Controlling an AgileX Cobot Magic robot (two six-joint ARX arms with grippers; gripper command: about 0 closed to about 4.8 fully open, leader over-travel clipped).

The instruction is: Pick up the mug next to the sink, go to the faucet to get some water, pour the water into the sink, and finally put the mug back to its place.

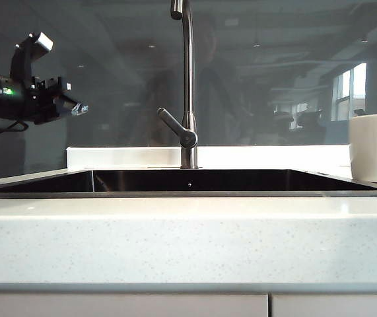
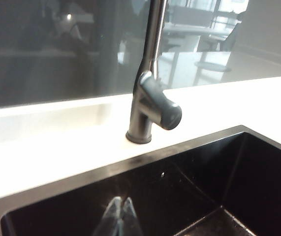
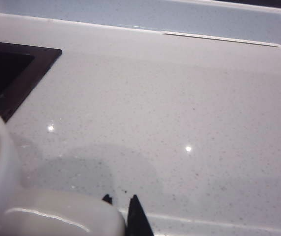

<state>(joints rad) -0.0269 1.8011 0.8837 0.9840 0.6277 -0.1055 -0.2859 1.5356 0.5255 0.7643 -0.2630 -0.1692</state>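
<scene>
Right end effector (image 3: 122, 209) clenching at white ceramic mug's (image 3: 56, 216) handle, grasp unconfirmed; left end effector (image 2: 119, 221) clenched above black sink (image 2: 238, 177). Mug unlifted; everything remains.

We see a dark glossy glass backsplash (image 1: 109, 79) w/ reflected ceiling lights and a bright window (image 1: 350, 89) at right; speckled white stone counter (image 1: 188, 244) in front, cabinet fronts (image 1: 122, 305) below w/ a vertical seam.
</scene>
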